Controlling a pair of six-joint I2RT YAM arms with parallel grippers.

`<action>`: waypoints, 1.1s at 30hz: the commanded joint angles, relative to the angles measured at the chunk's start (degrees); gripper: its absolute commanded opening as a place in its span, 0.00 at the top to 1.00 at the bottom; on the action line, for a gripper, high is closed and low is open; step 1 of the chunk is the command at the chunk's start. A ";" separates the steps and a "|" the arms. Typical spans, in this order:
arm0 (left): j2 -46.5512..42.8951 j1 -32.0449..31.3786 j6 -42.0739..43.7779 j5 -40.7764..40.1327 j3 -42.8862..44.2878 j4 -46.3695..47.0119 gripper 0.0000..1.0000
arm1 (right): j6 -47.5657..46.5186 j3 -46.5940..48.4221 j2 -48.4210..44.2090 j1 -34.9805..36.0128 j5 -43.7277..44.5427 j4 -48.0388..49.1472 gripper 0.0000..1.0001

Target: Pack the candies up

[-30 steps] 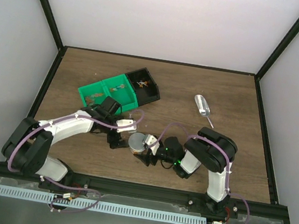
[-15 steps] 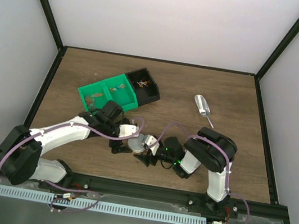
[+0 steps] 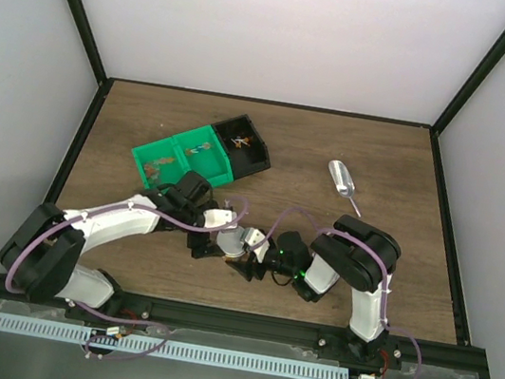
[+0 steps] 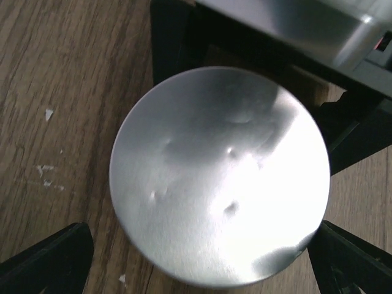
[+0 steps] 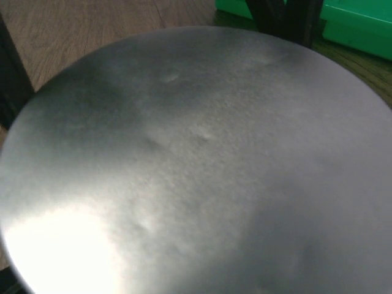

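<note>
A round grey lid (image 3: 241, 239) sits between both grippers near the table's front middle. It fills the right wrist view (image 5: 202, 159). My right gripper (image 3: 250, 255) is shut on it; its black fingers (image 4: 174, 37) press the lid's rim (image 4: 220, 177). My left gripper (image 3: 211, 241) is open. Its fingertips (image 4: 49, 257) straddle the lid's near side with a small gap on each side. The candies (image 3: 238, 139) show as tiny orange and white bits in the black bin, with a few more candies (image 3: 152, 170) in the green tray.
The green tray (image 3: 180, 161) and the black bin (image 3: 255, 158) stand together at the back left. A small silver scoop (image 3: 339, 178) lies on the wood at the back right. Black frame rails edge the table.
My left arm has swung right, bringing its open gripper up around the lid. The lid has stayed in place and still looks tilted. The right arm has stayed still.
</note>
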 commanded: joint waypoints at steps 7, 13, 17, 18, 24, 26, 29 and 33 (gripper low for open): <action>2.29 7.63 1.28 -1.50 2.65 0.63 0.03 | -2.06 -0.19 1.80 0.58 -0.59 -4.02 0.34; 0.73 8.57 6.53 1.09 1.47 -2.55 0.06 | -2.02 -0.15 1.75 0.58 -0.48 -4.14 0.34; -4.67 5.12 6.19 3.14 -1.79 -3.36 0.03 | -1.90 -0.08 1.70 0.54 -0.31 -4.14 0.34; -5.04 4.20 5.38 3.18 -2.31 -3.29 0.02 | -1.89 -0.06 1.75 0.48 -0.38 -4.11 0.34; -3.68 -0.01 -0.96 2.73 -2.05 1.06 0.02 | -1.70 0.11 1.97 0.50 -0.65 -4.21 0.34; -2.64 -0.90 -2.54 1.92 -1.57 2.60 0.02 | -1.76 0.07 1.97 0.45 -0.67 -4.24 0.34; -0.98 -0.96 -4.17 0.51 -0.52 3.38 0.02 | -1.84 -0.13 1.80 0.49 -0.66 -4.11 0.35; -0.53 0.04 -3.77 -1.15 -0.74 3.35 0.02 | -1.95 -0.24 1.73 0.50 -0.94 -4.20 0.35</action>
